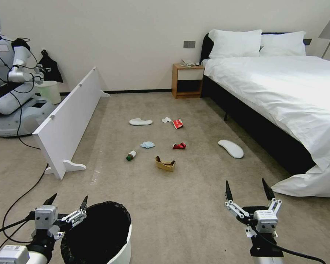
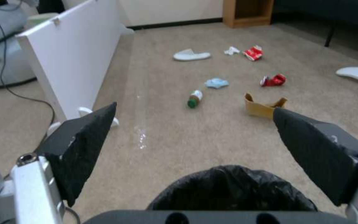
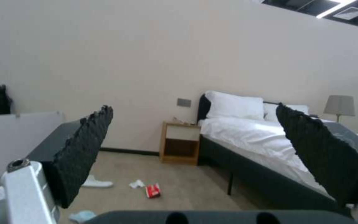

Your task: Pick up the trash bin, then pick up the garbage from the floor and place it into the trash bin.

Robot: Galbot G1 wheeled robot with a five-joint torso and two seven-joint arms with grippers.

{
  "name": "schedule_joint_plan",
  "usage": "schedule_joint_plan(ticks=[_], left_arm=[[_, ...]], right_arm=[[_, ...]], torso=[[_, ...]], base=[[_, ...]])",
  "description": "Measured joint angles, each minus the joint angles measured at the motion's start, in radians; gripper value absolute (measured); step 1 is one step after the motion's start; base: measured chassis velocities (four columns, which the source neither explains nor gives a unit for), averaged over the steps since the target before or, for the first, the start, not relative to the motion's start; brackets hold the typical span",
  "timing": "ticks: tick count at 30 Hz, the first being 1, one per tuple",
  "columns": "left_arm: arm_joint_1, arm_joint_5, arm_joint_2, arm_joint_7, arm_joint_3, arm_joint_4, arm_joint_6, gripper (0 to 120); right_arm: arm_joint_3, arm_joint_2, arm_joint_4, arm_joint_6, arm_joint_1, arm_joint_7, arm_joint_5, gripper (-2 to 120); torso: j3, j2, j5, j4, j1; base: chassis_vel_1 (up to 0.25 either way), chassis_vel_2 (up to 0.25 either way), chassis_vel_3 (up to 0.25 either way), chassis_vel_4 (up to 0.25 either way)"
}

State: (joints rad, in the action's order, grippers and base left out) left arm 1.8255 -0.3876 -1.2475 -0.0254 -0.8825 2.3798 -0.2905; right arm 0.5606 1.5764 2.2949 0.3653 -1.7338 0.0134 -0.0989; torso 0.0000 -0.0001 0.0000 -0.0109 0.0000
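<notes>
Nearest the camera, a round white plastic trash bin [image 1: 125,246] lined with a black bag folded over its rim, standing on the beige carpet and not yet lifted. Probably light and stiff at the wall, with a slippery, loose liner; best taken at the rim, pinching plastic and bag together so the bag cannot slide off. Left gripper [image 1: 67,206] just beside the bin's rim, on the side away from the bed, level and pointing forward, jaws apart and holding nothing. Right gripper [image 1: 247,190] well apart from the bin, toward the bed, tips pointing up and forward, jaws wide apart and empty.

Farther from the bin, scattered on the carpet: a torn brown paper scrap [image 1: 165,164], soft and crushable; a brown bottle with green cap [image 1: 131,155] lying on its side, hard and liable to roll; a crushed red can [image 1: 179,146]; a light-blue cloth [image 1: 147,145], limp; a red-and-white packet [image 1: 178,123]; a white tissue [image 1: 166,119]; two white slippers [image 1: 140,121] [image 1: 231,148], flat and light, likely easiest pinched at an edge.
</notes>
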Motion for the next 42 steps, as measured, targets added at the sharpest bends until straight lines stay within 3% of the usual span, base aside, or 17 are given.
schedule_joint_plan(ticks=[8, 18, 32, 42], left_arm=[[0.01, -0.003, 0.007, 0.008, -0.006, 0.002, -0.036, 100], [0.014, -0.007, 0.03, 0.014, -0.023, -0.003, -0.106, 100], [-0.069, -0.063, 0.063, 0.062, -0.017, -0.074, -0.288, 100], [-0.109, -0.11, 0.08, 0.078, -0.003, -0.121, -0.349, 100]], right_arm=[[-0.03, -0.005, 0.023, -0.092, -0.026, 0.019, 0.068, 100], [-0.034, -0.005, 0.019, -0.097, -0.034, 0.021, 0.055, 100], [-0.029, -0.007, 0.018, -0.082, -0.056, 0.006, 0.036, 100], [-0.03, -0.006, 0.018, -0.076, -0.065, 0.001, 0.031, 100]], torso=[[0.0, 0.0, -0.0001, -0.0001, 0.0], [0.0, 0.0, -0.0001, 0.0, 0.0], [0.0, 0.0, 0.0, -0.0001, 0.0], [0.0, 0.0, 0.0, 0.0, 0.0]], base=[[0.0, 0.0, 0.0, 0.0], [0.0, 0.0, 0.0, 0.0], [0.0, 0.0, 0.0, 0.0], [0.0, 0.0, 0.0, 0.0]])
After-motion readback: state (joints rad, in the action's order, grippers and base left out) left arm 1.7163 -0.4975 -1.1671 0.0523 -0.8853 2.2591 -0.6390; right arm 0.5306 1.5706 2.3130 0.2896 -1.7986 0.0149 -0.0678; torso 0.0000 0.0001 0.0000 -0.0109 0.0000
